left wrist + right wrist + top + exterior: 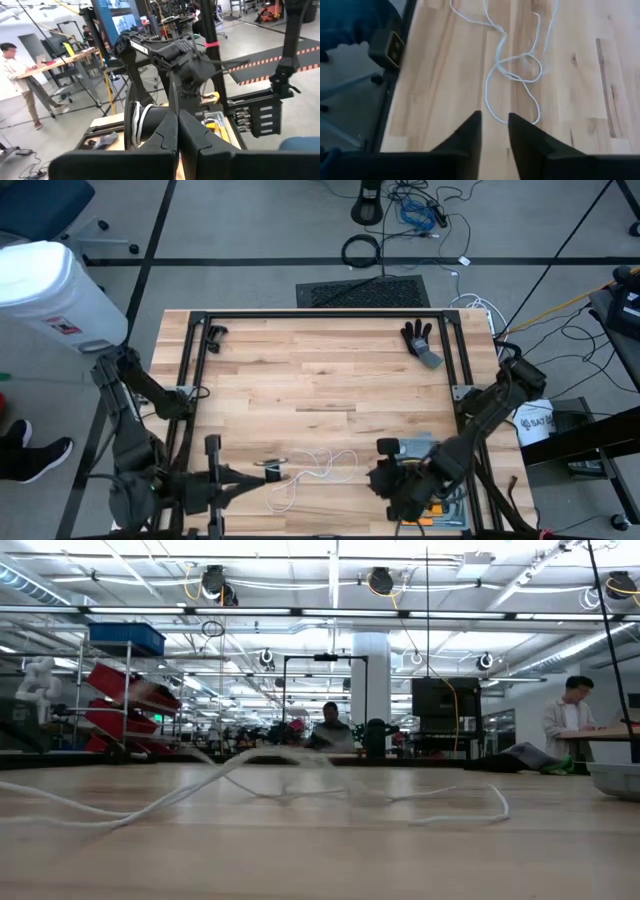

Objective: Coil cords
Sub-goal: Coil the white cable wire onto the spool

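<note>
Cord [312, 472] sprawls loose and white on the bench [320, 370], close to the near edge, looping and crossing itself between the two arms. From the low view it rises in a soft hump [250, 765] and trails off flat to both sides. A small dark reel [273, 469] sits at the cord's left end, just by the left arm's tip.

Left pincer [262, 472] is up high at the near edge, clenched tight, fingers [167, 132] pressed together with nothing seen between them. Whether it touches the reel, hard to call.

Right pincer [494, 125] hovers over the cord's tangle, fingers a little apart, a narrow gap showing, nothing grasped. In the high view it sits near the front right corner [385, 478], beside a grey and orange clutter of tools [440, 505].

Wide bare wood runs from the cord to the far rail. A black glove [417, 337] lies near the far right corner, and a small dark object [215, 333] at the far left one. Black frame rails [320, 315] box the bench on three sides.
</note>
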You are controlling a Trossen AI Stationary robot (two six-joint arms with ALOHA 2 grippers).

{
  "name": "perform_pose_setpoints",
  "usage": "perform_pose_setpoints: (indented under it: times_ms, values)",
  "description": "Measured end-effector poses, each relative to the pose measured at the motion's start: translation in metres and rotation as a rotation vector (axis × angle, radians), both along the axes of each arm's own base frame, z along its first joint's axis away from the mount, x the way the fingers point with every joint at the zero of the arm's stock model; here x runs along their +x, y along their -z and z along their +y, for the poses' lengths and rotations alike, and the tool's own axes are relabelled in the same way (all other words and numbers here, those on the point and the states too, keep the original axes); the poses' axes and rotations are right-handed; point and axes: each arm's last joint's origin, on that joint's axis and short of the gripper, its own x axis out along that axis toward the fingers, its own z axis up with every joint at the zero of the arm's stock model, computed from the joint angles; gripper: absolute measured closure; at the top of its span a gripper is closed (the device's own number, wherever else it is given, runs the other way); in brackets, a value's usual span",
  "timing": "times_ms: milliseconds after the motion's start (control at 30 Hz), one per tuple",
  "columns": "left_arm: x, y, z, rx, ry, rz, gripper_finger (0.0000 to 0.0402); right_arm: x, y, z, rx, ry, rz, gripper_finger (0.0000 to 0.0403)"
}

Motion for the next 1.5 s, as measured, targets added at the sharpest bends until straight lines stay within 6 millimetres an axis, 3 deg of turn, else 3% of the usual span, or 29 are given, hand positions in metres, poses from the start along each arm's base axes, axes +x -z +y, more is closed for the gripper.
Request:
perform_pose_setpoints:
  times_ms: [133,300,467,633,800,1000,1167,1500]
  values:
    - [0.004,0.007,-0.006,-0.001,0.01,0.012,0.04,0.004,-0.003,0.008,-0.009,0.028,-0.119,0.0261]
    - [0.013,0.019,-0.015,0.021,0.007,0.033,0.04,0.025,-0.016,0.01,-0.016,-0.023,-0.312,0.0219]
    - [0.02,0.019,-0.013,-0.011,0.064,0.041,0.04,0.056,-0.022,0.017,-0.075,-0.087,-0.553,0.0213]
    - [0.024,0.02,-0.012,-0.035,0.091,0.043,0.04,0.089,-0.001,0.02,-0.135,-0.102,-0.681,0.0227]
    - [0.025,0.021,-0.014,-0.036,0.101,0.044,0.04,0.113,0.029,0.013,-0.162,-0.068,-0.679,0.0238]
    - [0.025,0.021,-0.015,-0.043,0.117,0.042,0.04,0.131,0.055,0.0,-0.055,-0.086,-0.61,0.0236]
    - [0.025,0.021,-0.015,-0.044,0.117,0.041,0.04,0.138,0.065,-0.007,-0.04,-0.049,-0.587,0.024]
    - [0.024,0.019,-0.015,-0.06,0.119,0.029,0.04,0.139,0.067,-0.008,-0.039,-0.045,-0.591,0.0271]
